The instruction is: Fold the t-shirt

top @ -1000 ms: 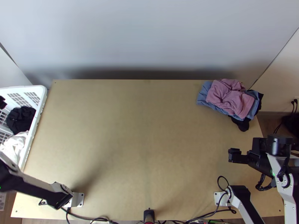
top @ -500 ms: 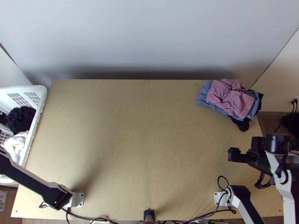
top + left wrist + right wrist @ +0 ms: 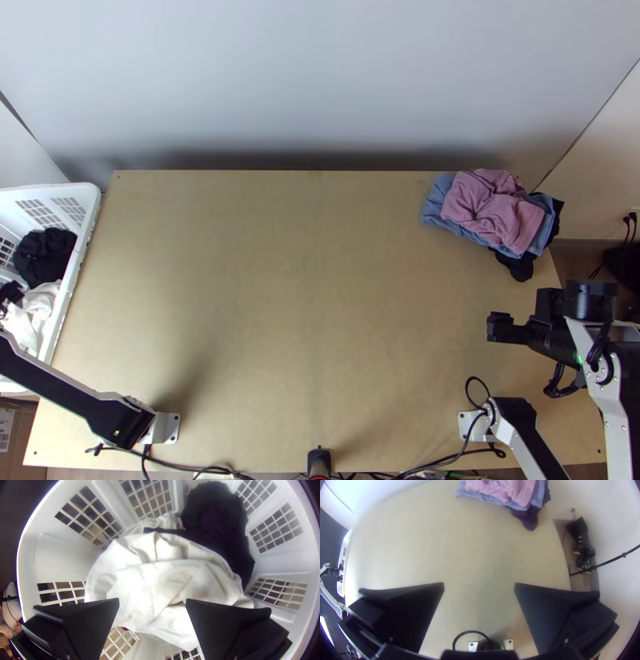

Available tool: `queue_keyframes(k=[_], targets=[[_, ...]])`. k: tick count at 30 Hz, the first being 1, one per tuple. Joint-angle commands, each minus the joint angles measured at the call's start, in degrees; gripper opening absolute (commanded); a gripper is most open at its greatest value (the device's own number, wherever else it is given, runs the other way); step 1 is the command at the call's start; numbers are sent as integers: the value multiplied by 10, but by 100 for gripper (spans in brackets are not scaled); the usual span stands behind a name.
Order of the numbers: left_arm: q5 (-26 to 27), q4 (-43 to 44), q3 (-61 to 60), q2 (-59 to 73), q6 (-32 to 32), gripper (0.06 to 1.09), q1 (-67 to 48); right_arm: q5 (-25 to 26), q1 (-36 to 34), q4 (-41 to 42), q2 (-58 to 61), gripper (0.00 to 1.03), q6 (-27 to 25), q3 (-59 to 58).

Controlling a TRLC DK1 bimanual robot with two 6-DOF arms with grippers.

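Note:
At the far left of the top view my left gripper (image 3: 11, 293) is over the laundry basket. In the left wrist view the left gripper (image 3: 152, 603) is open above a bunched white cloth (image 3: 173, 580), with nothing between its fingers that I can see gripped. Whether the white cloth (image 3: 36, 308) is a t-shirt I cannot tell. My right gripper (image 3: 504, 328) stands over the table's right part, and in the right wrist view the right gripper (image 3: 479, 583) is open and empty.
The white basket (image 3: 86, 232) stands at the table's left edge and also holds dark cloth (image 3: 44, 254). On the table's far right corner lies a stack with pink cloth (image 3: 492, 208) on blue cloth (image 3: 436, 204) and black cloth (image 3: 518, 268).
The left arm has swung over the basket, its gripper coming from the dark cloth's side toward the white cloth. My right gripper has shifted very slightly up the picture.

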Motion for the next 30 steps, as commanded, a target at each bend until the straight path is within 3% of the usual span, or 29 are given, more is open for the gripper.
queue_keyframes(k=[1,7,10,22,24,27,30], targets=[[-3,-2,5,37,13,103,5,-1,0,1,11,98,-1,3],[-7,6,22,54,7,103,-4,-1,0,1,18,98,-1,8],[-48,39,23,63,8,103,-1,-1,-5,1,18,98,-1,8],[-57,24,33,86,2,101,-3,-1,-14,6,25,98,-1,8],[-57,24,29,88,3,91,-3,-1,-15,6,27,98,-1,11],[-57,24,28,93,8,67,-1,-1,-16,6,28,98,-1,11],[-57,25,24,93,17,63,1,-1,-16,5,28,98,-1,12]])
